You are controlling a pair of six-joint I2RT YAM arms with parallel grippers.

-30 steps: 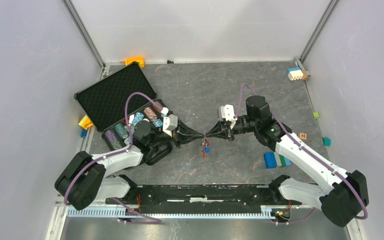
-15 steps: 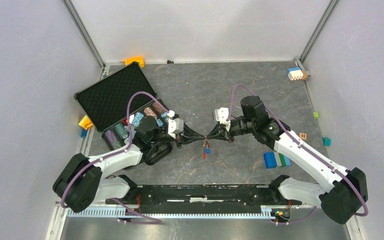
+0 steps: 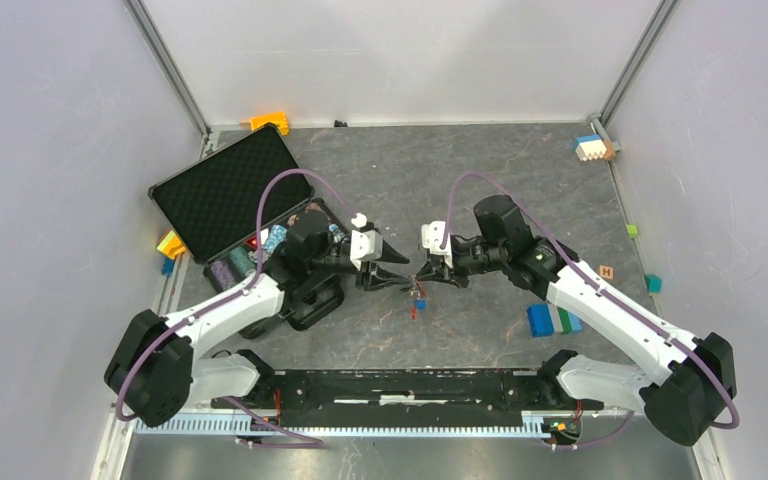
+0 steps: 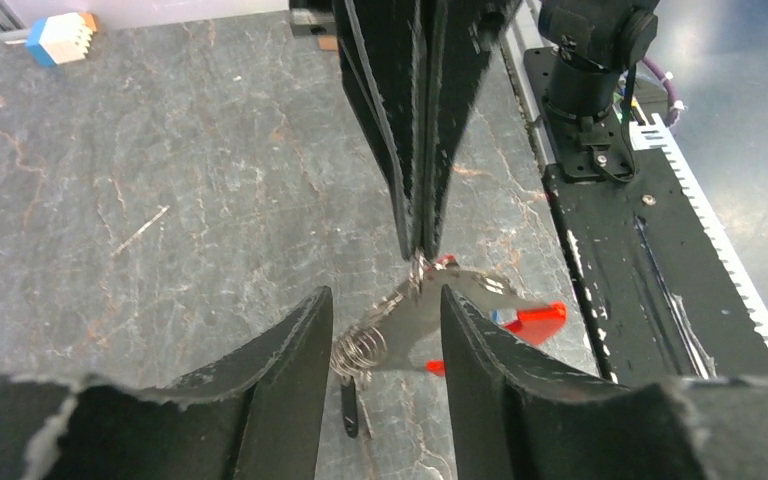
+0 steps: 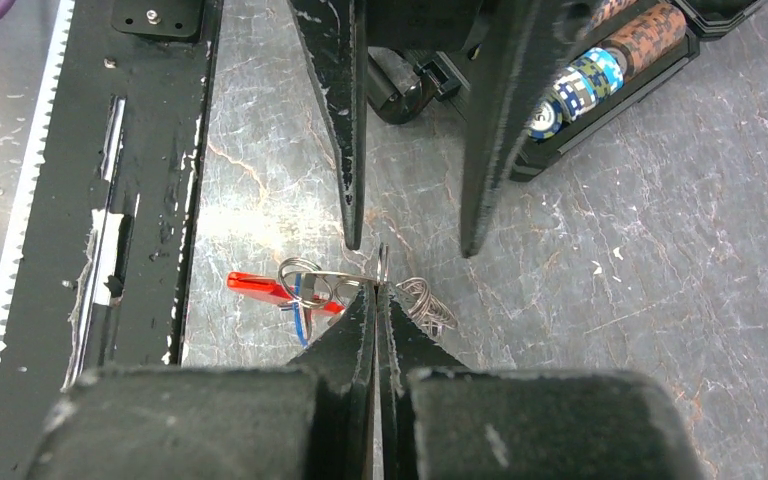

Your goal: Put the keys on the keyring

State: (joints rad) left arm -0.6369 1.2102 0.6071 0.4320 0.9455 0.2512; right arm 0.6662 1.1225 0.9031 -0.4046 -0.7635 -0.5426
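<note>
My right gripper (image 3: pixel 423 278) is shut on a small metal ring of the keyring (image 3: pixel 416 290), holding it well above the table. In the right wrist view its fingertips (image 5: pixel 377 288) pinch the ring, with the long red clip (image 5: pixel 256 285) and a blue key part (image 5: pixel 301 312) hanging to the left and the coiled silvery chain (image 5: pixel 426 300) to the right. My left gripper (image 3: pixel 400 272) is open, its jaws either side of the keyring without touching it. In the left wrist view (image 4: pixel 385 300) the chain (image 4: pixel 360 345), the red clip (image 4: pixel 538 320) and a blue key head (image 4: pixel 505 316) show. A red key head is not clearly seen.
An open black case (image 3: pixel 222 188) with rolls of poker chips (image 3: pixel 272 243) lies behind the left arm. A blue and green block (image 3: pixel 552 320) sits right of centre. Small blocks lie at the back left (image 3: pixel 272 122), back right (image 3: pixel 592 148) and right edge (image 3: pixel 653 283).
My left gripper has opened and let go of the keyring. Its wrist has turned a little. My right gripper has barely moved, still holding the ring.
</note>
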